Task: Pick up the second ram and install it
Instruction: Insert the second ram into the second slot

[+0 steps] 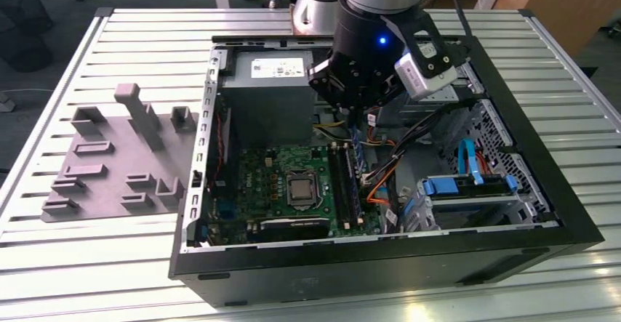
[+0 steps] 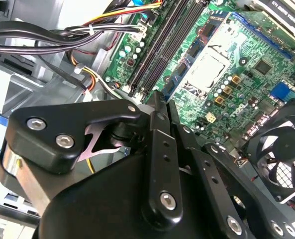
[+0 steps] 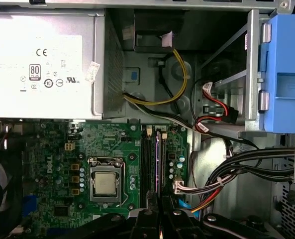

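Note:
My gripper (image 1: 357, 118) hangs inside the open computer case (image 1: 543, 191), shut on the second ram (image 1: 356, 147). The ram is a thin dark blue-green stick that points down from the fingertips toward the motherboard (image 1: 262, 184). In the first wrist view the second ram (image 3: 158, 164) shows edge-on as a thin line. There it runs along the long black memory slots (image 3: 147, 159) and comes out of the closed fingers (image 3: 146, 221). In the second wrist view the black fingers (image 2: 159, 149) are pressed together above the slots (image 2: 162, 50). Whether the ram touches a slot is hidden.
The grey power supply (image 1: 267, 97) fills the far end of the case. Bundled cables (image 1: 388, 162) and a blue drive caddy (image 1: 466, 187) lie on the exterior view's right of the slots. The processor socket (image 3: 105, 183) sits beside them. Grey holder blocks (image 1: 116, 155) stand on the slatted table.

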`<action>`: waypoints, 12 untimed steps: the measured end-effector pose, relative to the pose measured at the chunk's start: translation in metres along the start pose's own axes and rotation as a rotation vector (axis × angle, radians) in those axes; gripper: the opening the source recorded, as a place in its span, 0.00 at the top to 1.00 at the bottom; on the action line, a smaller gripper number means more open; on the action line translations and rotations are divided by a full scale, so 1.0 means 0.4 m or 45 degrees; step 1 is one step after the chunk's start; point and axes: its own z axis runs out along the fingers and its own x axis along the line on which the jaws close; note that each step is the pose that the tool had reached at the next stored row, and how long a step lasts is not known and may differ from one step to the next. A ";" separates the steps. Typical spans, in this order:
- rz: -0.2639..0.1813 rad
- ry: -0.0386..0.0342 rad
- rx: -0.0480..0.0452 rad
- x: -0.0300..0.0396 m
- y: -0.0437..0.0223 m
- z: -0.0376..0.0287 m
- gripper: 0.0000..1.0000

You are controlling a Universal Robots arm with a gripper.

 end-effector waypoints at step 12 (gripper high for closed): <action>0.000 -0.0001 0.000 0.000 0.000 0.001 0.86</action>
